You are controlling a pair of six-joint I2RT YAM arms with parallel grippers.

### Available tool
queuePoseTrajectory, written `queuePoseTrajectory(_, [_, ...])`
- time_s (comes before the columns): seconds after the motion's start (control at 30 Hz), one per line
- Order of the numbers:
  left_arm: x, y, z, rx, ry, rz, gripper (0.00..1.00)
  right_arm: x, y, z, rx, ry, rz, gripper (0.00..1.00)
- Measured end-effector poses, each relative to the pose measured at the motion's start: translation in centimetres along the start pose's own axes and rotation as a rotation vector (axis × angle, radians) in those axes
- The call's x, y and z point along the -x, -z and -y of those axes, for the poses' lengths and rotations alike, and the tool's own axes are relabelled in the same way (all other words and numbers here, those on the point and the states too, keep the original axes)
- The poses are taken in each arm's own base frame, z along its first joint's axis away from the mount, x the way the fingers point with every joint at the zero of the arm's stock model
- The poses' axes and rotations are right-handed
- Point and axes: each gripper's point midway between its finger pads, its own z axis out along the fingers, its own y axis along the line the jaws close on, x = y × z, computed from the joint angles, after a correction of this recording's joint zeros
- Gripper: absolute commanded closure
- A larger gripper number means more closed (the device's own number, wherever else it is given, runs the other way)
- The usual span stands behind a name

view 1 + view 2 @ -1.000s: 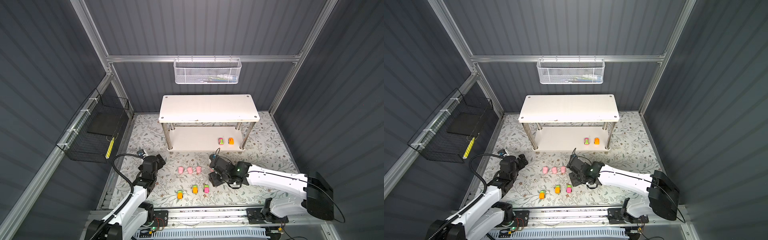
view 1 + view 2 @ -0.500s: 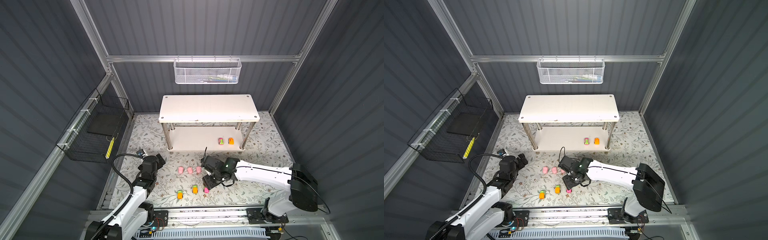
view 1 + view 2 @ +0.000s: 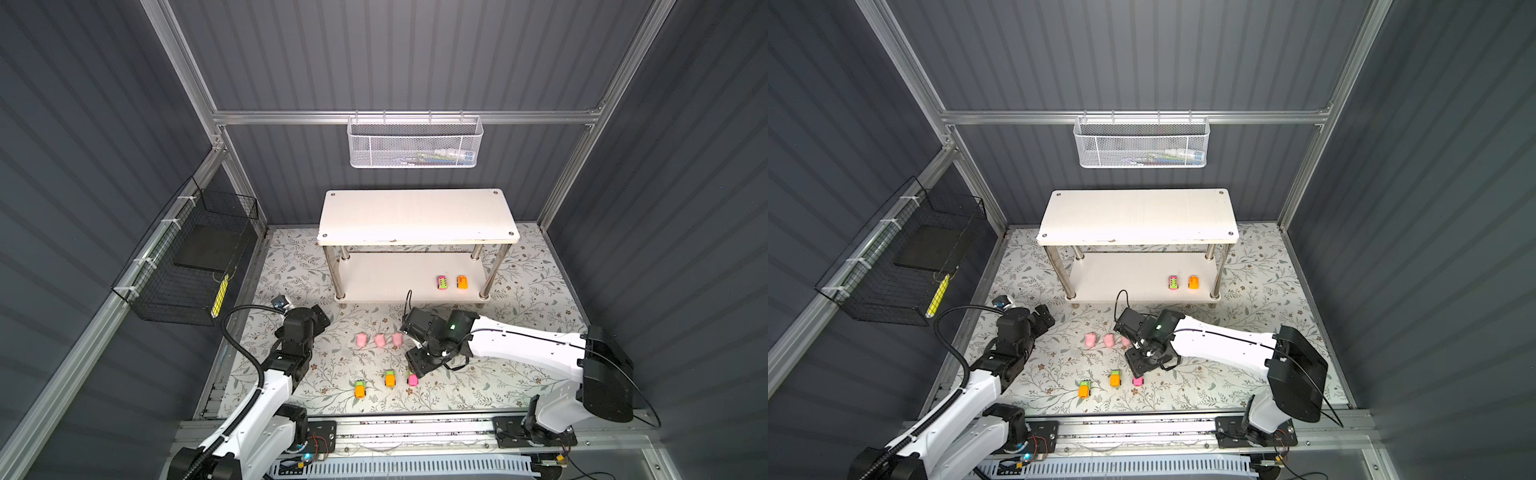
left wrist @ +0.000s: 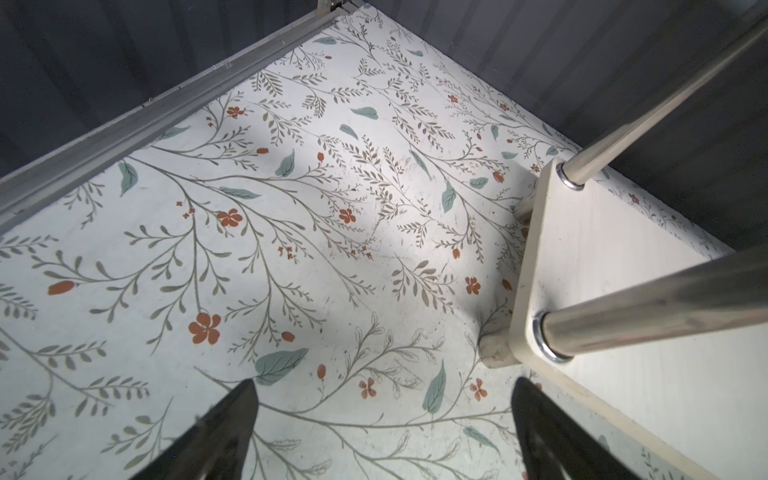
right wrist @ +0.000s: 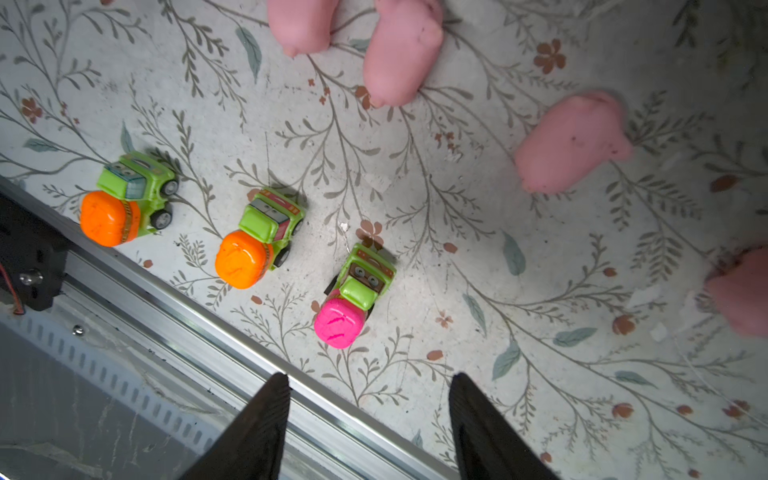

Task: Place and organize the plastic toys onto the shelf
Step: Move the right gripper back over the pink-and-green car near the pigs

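The white two-tier shelf (image 3: 415, 216) stands at the back, with two little cars (image 3: 441, 282) (image 3: 462, 282) on its lower board. Three pink pigs (image 3: 380, 340) lie in a row on the floral floor. Nearer the front rail stand two orange-and-green cars (image 5: 124, 199) (image 5: 257, 239) and a pink-and-green car (image 5: 353, 297). My right gripper (image 5: 368, 386) hovers open just short of the pink-and-green car (image 3: 412, 379), with nothing between its fingers. Several pigs (image 5: 571, 143) show in the right wrist view. My left gripper (image 4: 384, 390) is open over bare floor beside the shelf's lower board (image 4: 602, 291).
A black wire basket (image 3: 195, 266) hangs on the left wall and a white mesh basket (image 3: 415, 141) on the back wall. The aluminium front rail (image 5: 208, 328) runs close in front of the row of cars. Shiny shelf legs (image 4: 665, 307) stand near the left gripper.
The right arm has swung leftward and its gripper now sits over the front row of cars by the pink-and-green one. The left arm has stayed put.
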Motion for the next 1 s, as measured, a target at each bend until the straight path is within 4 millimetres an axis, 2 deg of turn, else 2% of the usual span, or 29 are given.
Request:
queuePoseTrajectory(0.13, [2.0,0.6,0.9,0.001,0.006,0.013,0.04,0.8,1.6,-0.4,0.025,-0.084,0.063,0.36])
queuePoseTrajectory(0.23, [2.5,0.7,1.1,0.015,-0.005,0.005,0.04,1.5,2.0,-0.7,0.031,-0.149,0.114,0.36])
queuePoseTrajectory(0.33, [2.0,0.5,0.8,0.029,-0.015,-0.010,0.04,1.5,0.8,-0.6,0.013,-0.186,0.162,0.37])
queuePoseTrajectory(0.47, [0.7,0.0,0.0,0.039,0.003,-0.011,0.04,-0.2,-2.0,0.5,-0.078,-0.194,0.173,0.37])
queuePoseTrajectory(0.57, [0.1,-0.4,-0.3,0.051,0.012,-0.027,0.04,-0.4,-3.2,0.7,-0.139,-0.192,0.186,0.37])
queuePoseTrajectory(0.77, [0.8,-0.5,0.3,0.029,0.032,0.003,0.04,-0.2,-3.5,0.5,-0.168,-0.202,0.223,0.38])
queuePoseTrajectory(1.0, [2.1,0.4,0.8,-0.005,0.055,0.050,0.03,-1.0,-4.4,-0.3,-0.155,-0.200,0.194,0.38])
